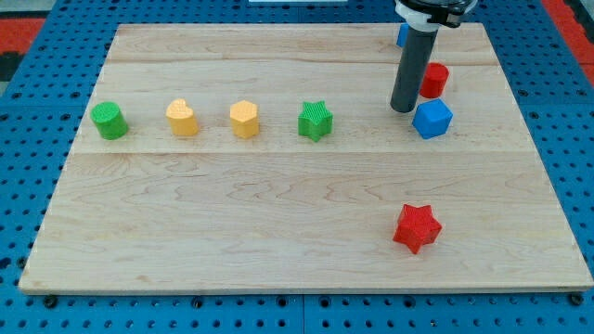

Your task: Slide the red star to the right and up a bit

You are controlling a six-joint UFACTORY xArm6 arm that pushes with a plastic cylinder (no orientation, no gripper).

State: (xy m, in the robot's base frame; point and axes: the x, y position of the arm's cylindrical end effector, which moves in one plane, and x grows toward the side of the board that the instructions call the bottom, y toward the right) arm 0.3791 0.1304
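The red star [416, 228] lies on the wooden board [232, 232] at the view's lower right. My tip [403, 109] stands well above it in the view, near the upper right of the board. The tip is just left of a blue block [432, 119] and of a red round block [433, 80], which the rod partly hides. The tip is far from the red star and does not touch it.
A row runs across the board's upper half: a green round block [109, 121], a yellow heart [183, 118], a yellow hexagon-like block [244, 119] and a green star [316, 121]. A second blue block [401, 35] peeks out behind the rod at the top edge.
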